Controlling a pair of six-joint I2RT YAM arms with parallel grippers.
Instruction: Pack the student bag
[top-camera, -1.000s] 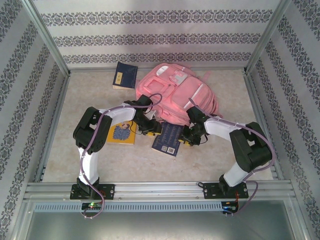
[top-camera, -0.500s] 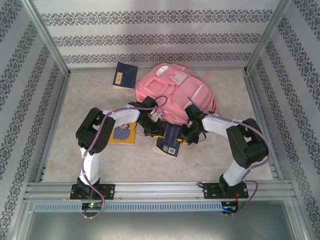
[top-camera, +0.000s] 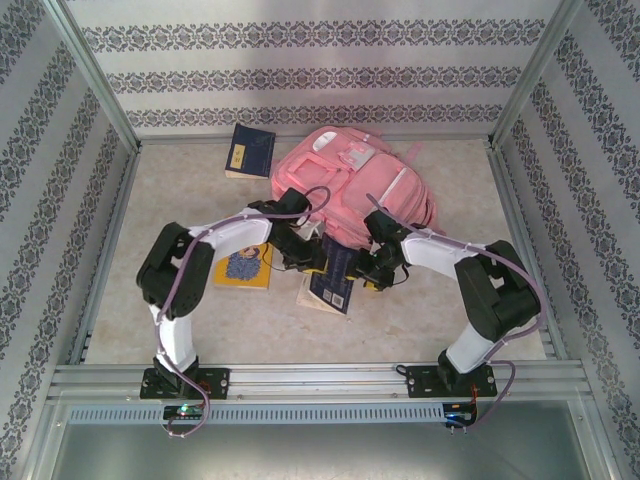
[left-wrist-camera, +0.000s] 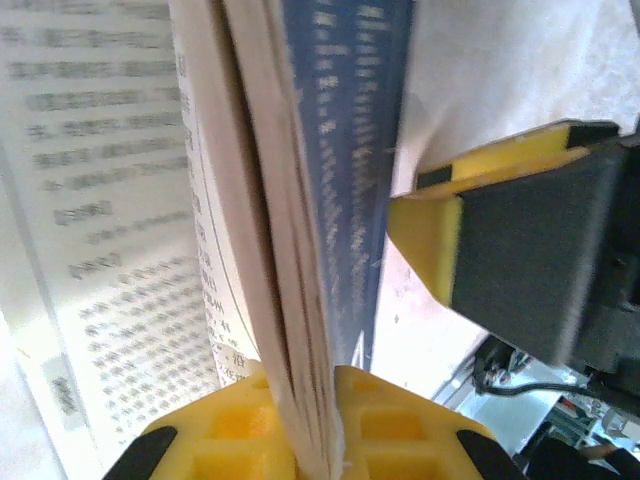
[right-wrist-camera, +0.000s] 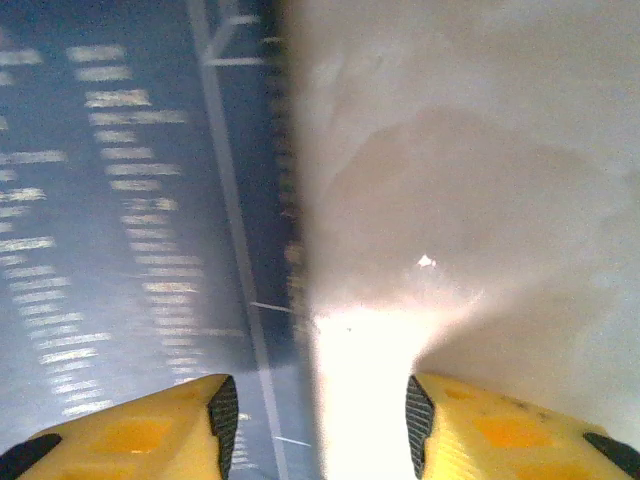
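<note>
MOVED: book (top-camera: 335, 278) has tilted up; my right pincer (right-wrist-camera: 315, 420) has spread off it | NOW: my left pincer (left-wrist-camera: 312, 425) pinches its edge alone | bag (top-camera: 350, 185) just beyond both pincers | MEANS: handover done, probably; bag next

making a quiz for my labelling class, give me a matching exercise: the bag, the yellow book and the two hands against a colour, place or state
1 student bag
2 yellow book
3 left hand
4 right hand

a lying left of the dark blue book
b pink
c jaws apart
d shut on the dark blue book

Pairs: 1-b, 2-a, 3-d, 4-c
</note>
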